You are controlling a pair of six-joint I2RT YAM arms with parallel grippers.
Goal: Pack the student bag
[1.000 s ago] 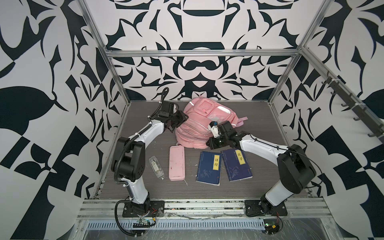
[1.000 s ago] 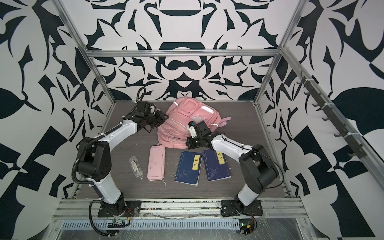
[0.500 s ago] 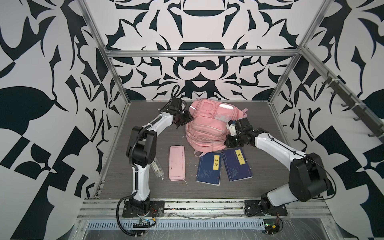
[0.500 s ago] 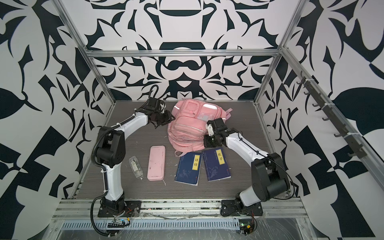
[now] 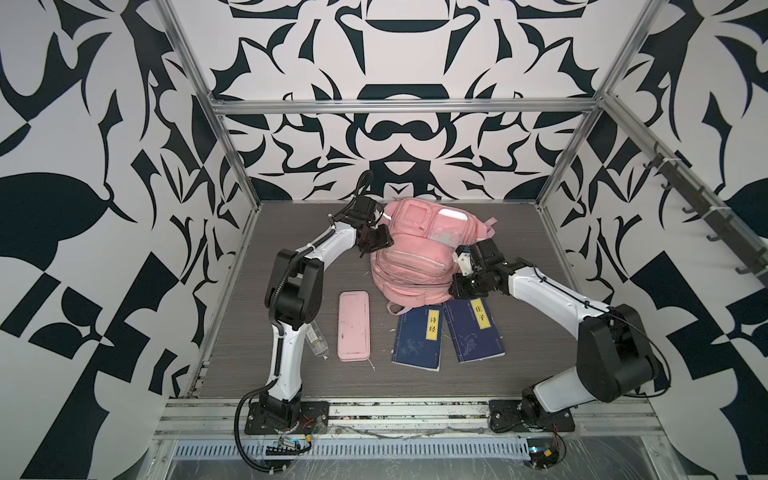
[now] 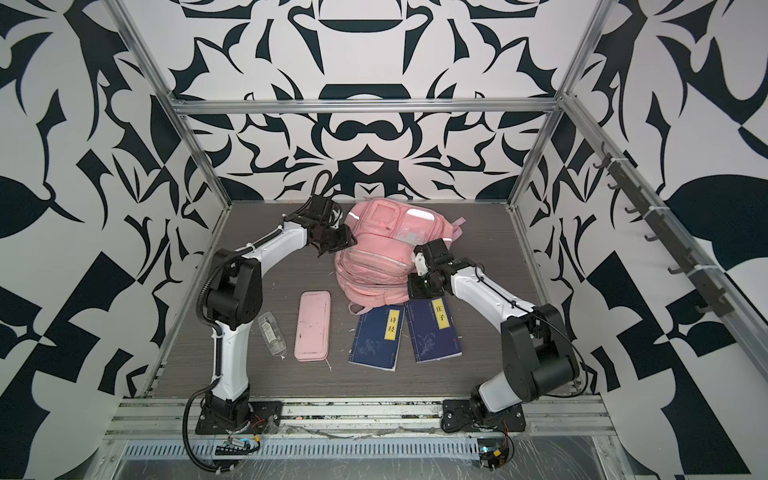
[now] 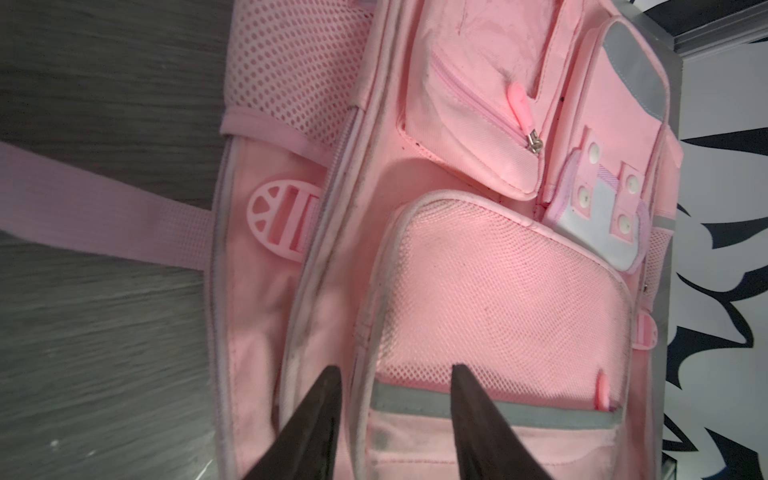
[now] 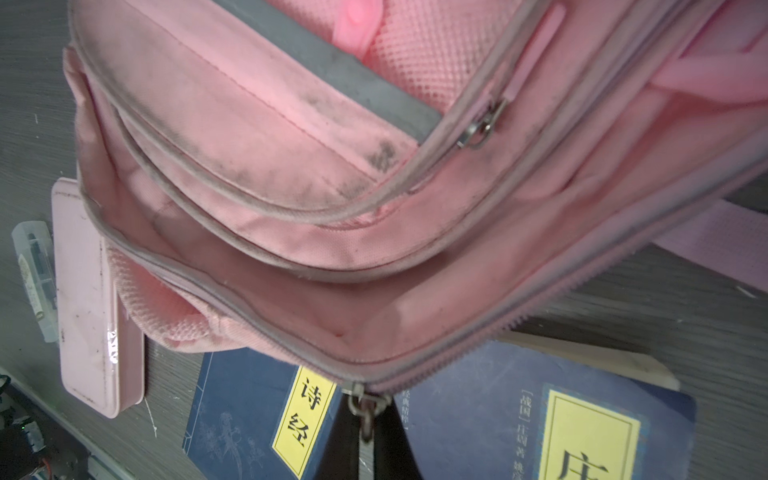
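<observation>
The student bag, a soft pink backpack, lies front-up at the back middle of the table. My left gripper is at the bag's left side. In the left wrist view its fingertips are open on either side of the front pocket's piped edge. My right gripper is at the bag's lower right corner. It is shut on the metal zipper pull. The main compartment gapes open, showing pink lining.
In front of the bag lie a flat pink pencil case and two blue books with yellow labels, their tops partly under the bag. A small clear container lies beside the left arm. Patterned walls surround the table.
The bag has shifted right and turned. My right gripper moved right along its lower edge with the zipper pull. My left gripper moved back and right with the bag's side.
</observation>
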